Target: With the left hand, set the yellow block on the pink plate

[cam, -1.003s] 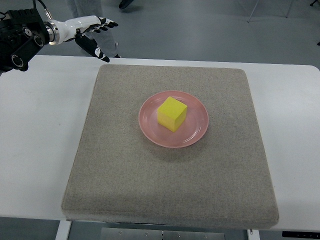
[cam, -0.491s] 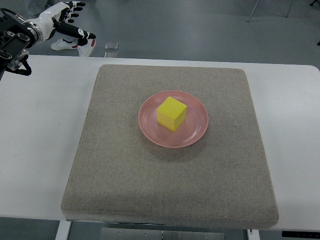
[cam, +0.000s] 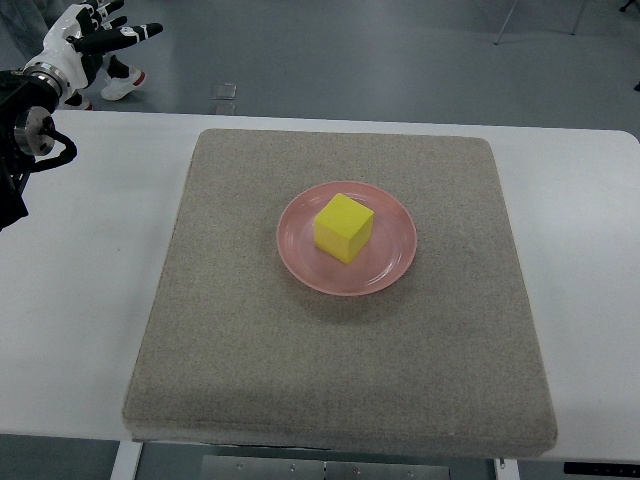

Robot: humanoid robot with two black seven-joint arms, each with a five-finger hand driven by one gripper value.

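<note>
Yellow block is sitting near the middle of the pink plate, resting flat and free of any grip, so the placing looks done. One block and one plate are showing, with the plate lying centred on a single grey mat that is covering most of the white table. One robot hand, the left hand, is hovering at the far left corner, well apart from the plate, fingers spread and holding nothing.
</note>
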